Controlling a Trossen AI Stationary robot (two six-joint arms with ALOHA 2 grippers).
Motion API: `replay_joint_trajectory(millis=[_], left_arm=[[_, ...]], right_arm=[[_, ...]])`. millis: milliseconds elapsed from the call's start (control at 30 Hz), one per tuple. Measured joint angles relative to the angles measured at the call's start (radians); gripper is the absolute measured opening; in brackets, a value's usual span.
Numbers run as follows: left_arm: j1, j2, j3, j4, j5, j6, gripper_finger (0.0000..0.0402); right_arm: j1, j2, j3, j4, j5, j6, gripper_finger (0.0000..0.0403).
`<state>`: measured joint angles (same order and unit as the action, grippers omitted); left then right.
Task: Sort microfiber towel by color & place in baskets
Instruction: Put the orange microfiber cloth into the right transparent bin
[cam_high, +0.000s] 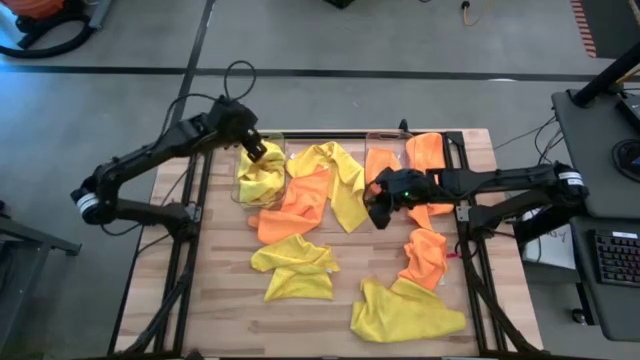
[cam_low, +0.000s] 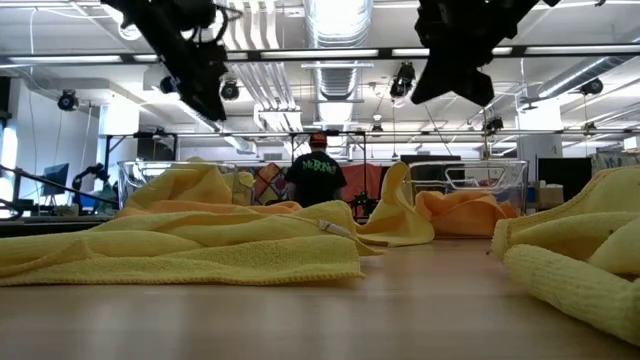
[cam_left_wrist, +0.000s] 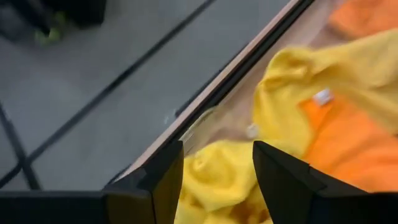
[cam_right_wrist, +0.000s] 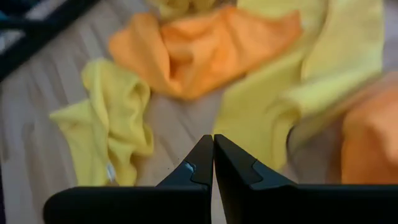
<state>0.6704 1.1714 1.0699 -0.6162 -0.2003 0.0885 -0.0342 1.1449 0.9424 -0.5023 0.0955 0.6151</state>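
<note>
Yellow towel (cam_left_wrist: 214, 180) sits bunched right beneath the left gripper (cam_high: 256, 150), fingers spread apart, gripping nothing, inside the left basket (cam_high: 240, 185). Right gripper (cam_high: 380, 212), pinched shut and empty, hovers nearer the loose yellow towel's long strip (cam_high: 347, 190).

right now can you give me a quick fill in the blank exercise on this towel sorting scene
1. The left gripper hovers over the left basket, which holds a ____ towel.
2. The right gripper's fingers are ____.
3. The right basket holds an ____ towel.
4. The left gripper's fingers stand ____, holding nothing.

Missing words: yellow; shut; orange; open
</note>
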Motion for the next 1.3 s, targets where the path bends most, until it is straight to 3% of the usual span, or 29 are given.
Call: replay_joint_trajectory(millis=[300,567,900,1033,1300], left_arm=[[-0.260,-0.139,-0.046,0.111,0.001,-0.024,0.0177],[-0.507,-0.226,-0.166,0.261,0.001,-0.040,0.0177],[-0.701,-0.262,-0.242,0.357,0.000,-0.091,0.0177],[-0.719,-0.258,-0.242,0.359,-0.002,-0.158,0.0177],[-0.742,-0.255,-0.253,0.355,-0.003,-0.208,0.0177]], right_arm=[[0.128,0.090,0.040,-0.273,-0.028,0.223,0.0009],[0.260,0.169,0.136,-0.549,-0.078,0.366,0.0009],[0.353,0.168,0.137,-0.687,-0.116,0.564,0.0014],[0.380,0.162,0.136,-0.734,-0.119,0.649,0.0044],[0.443,0.173,0.095,-0.755,-0.118,0.755,0.0155]])
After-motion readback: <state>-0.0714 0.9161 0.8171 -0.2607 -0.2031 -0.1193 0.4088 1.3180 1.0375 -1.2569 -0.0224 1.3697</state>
